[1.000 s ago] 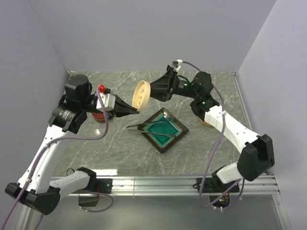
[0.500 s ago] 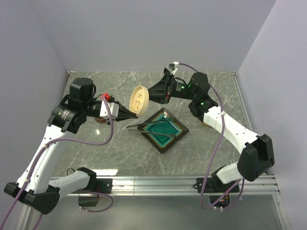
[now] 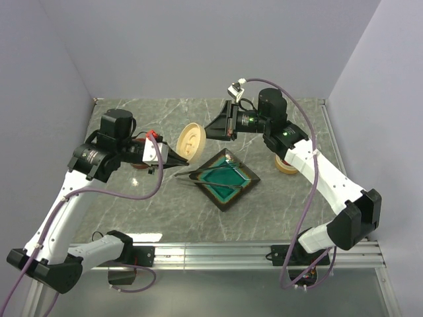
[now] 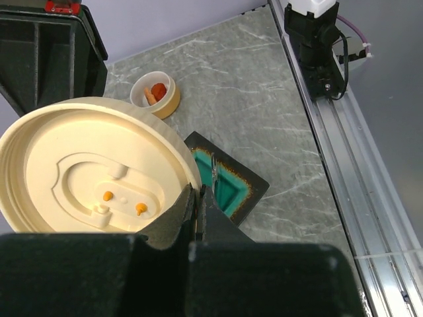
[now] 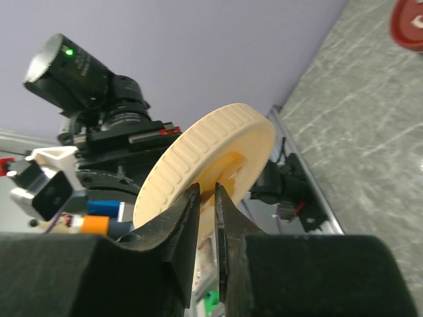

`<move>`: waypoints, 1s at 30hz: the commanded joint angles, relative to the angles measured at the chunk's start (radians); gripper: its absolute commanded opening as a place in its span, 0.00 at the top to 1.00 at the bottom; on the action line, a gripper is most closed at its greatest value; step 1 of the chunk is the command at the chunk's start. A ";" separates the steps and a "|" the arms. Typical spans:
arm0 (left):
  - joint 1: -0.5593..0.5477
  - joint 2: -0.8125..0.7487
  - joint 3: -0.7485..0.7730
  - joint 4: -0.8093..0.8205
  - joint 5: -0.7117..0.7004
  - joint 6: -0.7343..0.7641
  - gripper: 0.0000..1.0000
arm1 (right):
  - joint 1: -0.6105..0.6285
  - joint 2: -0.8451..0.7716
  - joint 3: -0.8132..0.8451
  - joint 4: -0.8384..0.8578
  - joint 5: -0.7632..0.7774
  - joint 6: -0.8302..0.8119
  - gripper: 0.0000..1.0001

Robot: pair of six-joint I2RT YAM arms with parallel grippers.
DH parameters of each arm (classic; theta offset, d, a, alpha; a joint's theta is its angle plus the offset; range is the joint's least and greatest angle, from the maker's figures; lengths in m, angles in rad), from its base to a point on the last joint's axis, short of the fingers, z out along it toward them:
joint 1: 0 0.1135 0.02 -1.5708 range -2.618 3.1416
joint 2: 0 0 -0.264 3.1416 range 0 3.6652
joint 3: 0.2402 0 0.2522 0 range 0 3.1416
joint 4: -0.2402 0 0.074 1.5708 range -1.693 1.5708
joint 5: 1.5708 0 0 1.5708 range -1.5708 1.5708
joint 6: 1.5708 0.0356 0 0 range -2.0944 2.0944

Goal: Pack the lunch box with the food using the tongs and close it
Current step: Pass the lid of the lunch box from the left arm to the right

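Note:
A round cream lid point(image 3: 190, 140) hangs on edge above the table between both arms. My left gripper point(image 3: 182, 158) is shut on its rim point(image 4: 192, 188), with the lid's point(image 4: 92, 172) underside facing the left wrist camera. From the other side, my right gripper point(image 3: 208, 129) has closed to a narrow gap at the lid's point(image 5: 205, 165) orange tab. The grey tongs point(image 3: 205, 170) lie across the green dish point(image 3: 231, 185), untouched. A small cream lunch box point(image 4: 155, 94) holds orange-red food point(image 4: 157, 91); from above, this lunch box point(image 3: 287, 166) is half hidden by the right arm.
A dark red round container point(image 3: 139, 164) sits under my left arm and appears again as the red container point(image 5: 410, 23) at a corner of the right wrist view. The metal rail point(image 3: 225, 251) runs along the near table edge. Walls close the back and sides.
My right gripper's jaws have narrowed onto the lid. The lid and both grippers have shifted slightly lower. The tongs and dish have not moved.

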 commanded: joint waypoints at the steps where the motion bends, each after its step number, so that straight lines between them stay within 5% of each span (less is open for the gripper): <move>1: -0.010 0.003 0.064 0.110 0.035 0.019 1.00 | 0.015 -0.011 0.045 -0.165 0.026 -0.161 0.80; 11: -0.005 0.009 0.062 0.221 0.056 -0.127 1.00 | 0.016 -0.003 0.059 -0.293 0.054 -0.255 0.82; 18: 0.011 0.001 0.042 0.361 0.090 -0.283 1.00 | -0.044 -0.020 0.021 -0.179 -0.042 -0.216 0.71; 21: 0.042 -0.014 -0.004 0.565 0.116 -0.510 1.00 | -0.099 -0.069 -0.020 -0.049 -0.043 -0.248 0.62; 25: 0.074 -0.037 -0.112 1.029 0.136 -0.950 1.00 | -0.140 -0.185 -0.081 0.051 -0.006 -0.452 0.49; 30: 0.074 -0.036 -0.114 1.099 0.121 -1.023 1.00 | -0.148 -0.216 -0.059 -0.033 0.036 -0.785 0.46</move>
